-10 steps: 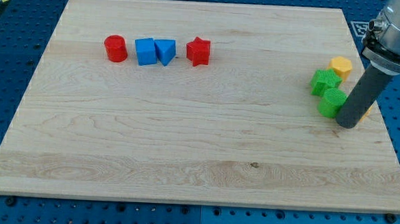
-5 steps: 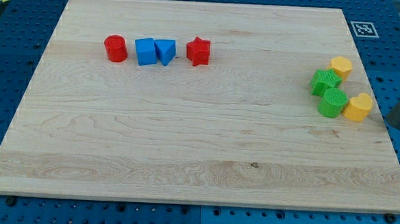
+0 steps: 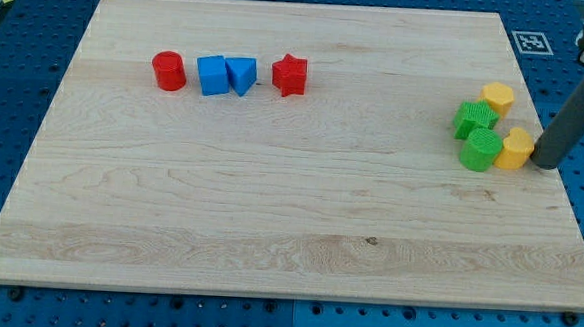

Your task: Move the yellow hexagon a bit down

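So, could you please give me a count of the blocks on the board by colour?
Red: 2, a cylinder and a star
Blue: 2, a cube and a wedge-like block
Green: 2
Yellow: 2, a hexagon and another block
Total: 8

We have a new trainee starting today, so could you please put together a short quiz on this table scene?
1. True or false: my tip is at the view's right of the yellow heart block.
2. Which block lies nearest above the yellow heart block: A) red star B) yellow hexagon C) blue cube?
3. How many green blocks are on the board?

Key: 1 true. 2 B. 3 two, a green block and a second green block below it.
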Controlling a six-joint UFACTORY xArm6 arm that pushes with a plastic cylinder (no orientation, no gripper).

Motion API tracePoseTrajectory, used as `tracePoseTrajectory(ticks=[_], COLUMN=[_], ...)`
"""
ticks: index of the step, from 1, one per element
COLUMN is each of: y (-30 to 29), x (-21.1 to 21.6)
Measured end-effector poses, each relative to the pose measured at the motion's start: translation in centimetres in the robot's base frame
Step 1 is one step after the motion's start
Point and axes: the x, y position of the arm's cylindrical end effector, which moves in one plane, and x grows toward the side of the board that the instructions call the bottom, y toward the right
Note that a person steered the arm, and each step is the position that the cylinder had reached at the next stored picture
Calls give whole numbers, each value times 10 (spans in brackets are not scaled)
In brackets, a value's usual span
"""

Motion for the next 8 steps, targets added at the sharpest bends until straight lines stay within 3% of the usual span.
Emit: tracePoseTrajectory(ticks=[1,2,4,5,8], y=[50,52,-9,-43,-54], x=[-10,-42,-135,-135,-117])
